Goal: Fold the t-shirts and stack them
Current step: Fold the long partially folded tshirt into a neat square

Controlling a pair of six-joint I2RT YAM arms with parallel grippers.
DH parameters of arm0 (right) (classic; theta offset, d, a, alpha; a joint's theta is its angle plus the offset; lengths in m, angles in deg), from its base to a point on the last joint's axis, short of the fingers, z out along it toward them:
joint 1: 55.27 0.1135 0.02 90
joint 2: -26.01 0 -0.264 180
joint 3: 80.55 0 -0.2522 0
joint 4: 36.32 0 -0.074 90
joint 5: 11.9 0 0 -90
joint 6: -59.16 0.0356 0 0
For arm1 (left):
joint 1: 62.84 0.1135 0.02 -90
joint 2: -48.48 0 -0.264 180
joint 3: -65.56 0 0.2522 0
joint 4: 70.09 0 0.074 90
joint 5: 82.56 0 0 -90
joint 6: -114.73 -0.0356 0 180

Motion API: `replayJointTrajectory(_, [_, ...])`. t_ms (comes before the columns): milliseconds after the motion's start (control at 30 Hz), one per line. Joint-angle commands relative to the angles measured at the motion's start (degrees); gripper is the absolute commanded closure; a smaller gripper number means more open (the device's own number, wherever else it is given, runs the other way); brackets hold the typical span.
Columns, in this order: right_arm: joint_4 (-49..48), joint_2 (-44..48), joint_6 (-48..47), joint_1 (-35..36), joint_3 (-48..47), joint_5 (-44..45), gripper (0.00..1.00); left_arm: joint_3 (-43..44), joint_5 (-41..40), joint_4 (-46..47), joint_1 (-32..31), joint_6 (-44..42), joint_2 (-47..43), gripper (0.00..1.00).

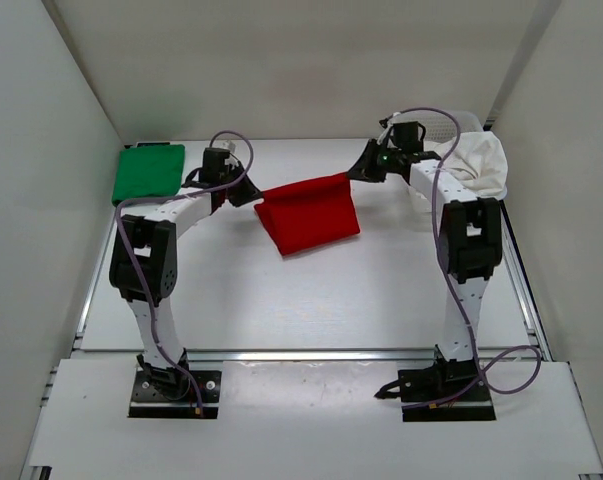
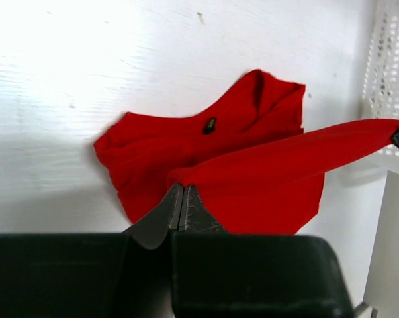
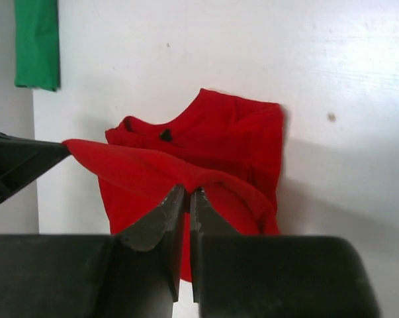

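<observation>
**1. red t-shirt** point(image 1: 308, 215), soft cloth, short-sleeved. Centre of top view, just above mid-frame. Top edge lifted and pulled taut btwn both arms; the rest hangs down w/ bottom part resting on the white table point(image 1: 311, 300). Collar and small dark neck label show in both wrist views. Prob. held at two ends so the edge stays straight for a fold-over; fold looks part done.

**2. left gripper** point(image 2: 180, 193). Fingers pressed together, pinching the shirt edge at its left end in top view.

**3. right gripper** point(image 3: 188, 193). Same, nipped on the cloth at the other end. Arms apart, approx. level, which keeps the span tight.

**4. green t-shirt** point(image 1: 149, 171), plain cloth. Flat neat rectangle, upper left of top view, well apart from the red one. Looks folded already; likely the base of the stack.

**5. white t-shirt** point(image 1: 478, 160), plain cloth. Bunched up, upper right, beyond the right arm, draped over the white plastic mesh basket point(image 1: 446, 125). Not yet folded.
</observation>
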Motion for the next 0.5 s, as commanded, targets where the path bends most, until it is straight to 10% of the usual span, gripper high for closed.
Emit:
replayJointTrajectory(0, [1.8,-4.4,-1.2,-0.7,-7.3,-0.9,0.94,1.9,-4.5,-0.1,3.2,1.1,-0.3,0.94])
replayJointTrajectory(100, [6.2,-9.4,-2.7,0.1,-15.6,-1.5,0.85,-2.3,-3.3,2.7,5.3,2.8,-2.1,0.92])
replayJointTrajectory(300, [7.7,-8.8,-5.4,2.2,-15.8,3.2,0.63,-19.1,0.5,16.9,11.1,9.9,-7.0,0.33])
replayJointTrajectory(467, [4.5,-6.8,-6.3,5.8,-9.8,4.2,0.88,-21.0,-3.4,18.8,6.9,10.9,-12.9,0.57])
